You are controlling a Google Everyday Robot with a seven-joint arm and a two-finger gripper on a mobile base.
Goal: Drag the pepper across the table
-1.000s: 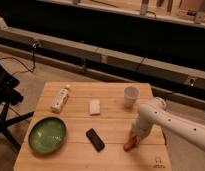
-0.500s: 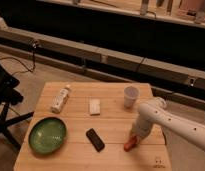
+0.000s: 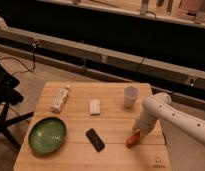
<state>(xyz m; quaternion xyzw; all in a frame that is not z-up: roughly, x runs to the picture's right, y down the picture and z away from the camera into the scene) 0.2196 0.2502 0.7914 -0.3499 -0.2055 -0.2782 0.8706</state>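
Note:
The small orange-red pepper (image 3: pixel 132 140) is held in my gripper over the light wooden table (image 3: pixel 116 156) near its right side, right of the black slab (image 3: pixel 95 139). My white arm comes in from the right and bends down over the pepper. My gripper (image 3: pixel 137 132) is at the pepper's upper end, right on it; the arm's white casing hides the contact.
A green bowl (image 3: pixel 47 134) sits at the front left. A white bottle (image 3: pixel 60 98) lies at the back left, a small white block (image 3: pixel 95 106) in the middle, a white cup (image 3: pixel 131 96) at the back right. A dark logo mark (image 3: pixel 158 161) is near the front right corner.

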